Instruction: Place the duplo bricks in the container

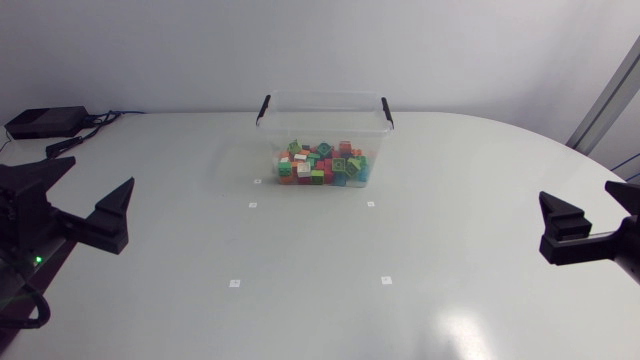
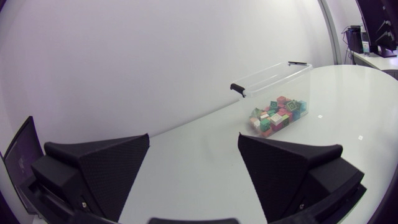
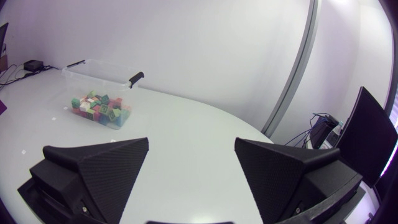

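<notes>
A clear plastic container (image 1: pixel 324 115) with black handle clips stands at the far middle of the table, holding several colourful duplo bricks (image 1: pixel 322 164). My left gripper (image 1: pixel 88 196) is open at the table's left edge, nothing between its fingers. At the right edge my right gripper (image 1: pixel 600 212) is also open and empty. From the left wrist, the container (image 2: pixel 273 78) and its bricks (image 2: pixel 278 114) lie well ahead of the open gripper (image 2: pixel 194 163). The right wrist view shows the container (image 3: pixel 93 73) and bricks (image 3: pixel 98 108) far ahead of its open gripper (image 3: pixel 191 163).
A black box (image 1: pixel 45 122) with cables sits at the far left corner of the table. Small white markers (image 1: pixel 252 205) dot the tabletop in front of the container.
</notes>
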You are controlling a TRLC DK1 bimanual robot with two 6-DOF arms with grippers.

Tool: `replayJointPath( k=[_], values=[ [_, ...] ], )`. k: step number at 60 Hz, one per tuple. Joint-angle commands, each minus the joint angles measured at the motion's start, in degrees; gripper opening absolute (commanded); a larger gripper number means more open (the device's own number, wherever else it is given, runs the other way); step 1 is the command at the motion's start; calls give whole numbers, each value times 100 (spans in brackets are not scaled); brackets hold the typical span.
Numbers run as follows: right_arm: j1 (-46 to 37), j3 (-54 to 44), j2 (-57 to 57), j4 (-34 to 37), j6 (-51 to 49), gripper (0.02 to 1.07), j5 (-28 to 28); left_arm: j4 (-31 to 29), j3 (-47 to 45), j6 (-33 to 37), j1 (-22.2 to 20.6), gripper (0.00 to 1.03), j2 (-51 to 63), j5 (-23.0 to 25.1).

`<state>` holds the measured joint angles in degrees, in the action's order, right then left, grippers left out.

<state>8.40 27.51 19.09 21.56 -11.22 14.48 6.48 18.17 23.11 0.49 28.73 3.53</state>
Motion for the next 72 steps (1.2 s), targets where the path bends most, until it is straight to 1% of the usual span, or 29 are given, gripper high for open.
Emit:
replayJointPath(
  k=[1, 51, 72],
  values=[
    [-97, -303, -182, -117, -77, 102, -72, -32, -258, -56, 39, 99, -290, -57],
    [-835, -2734, -1898, -2143, 1114, 102, -1439, -644, -1807, -2296, -49, 99, -2856, -351],
    [-840, -2751, -1909, -2156, 1122, 102, -1448, -648, -1817, -2311, -49, 99, -2873, -353]
  ],
)
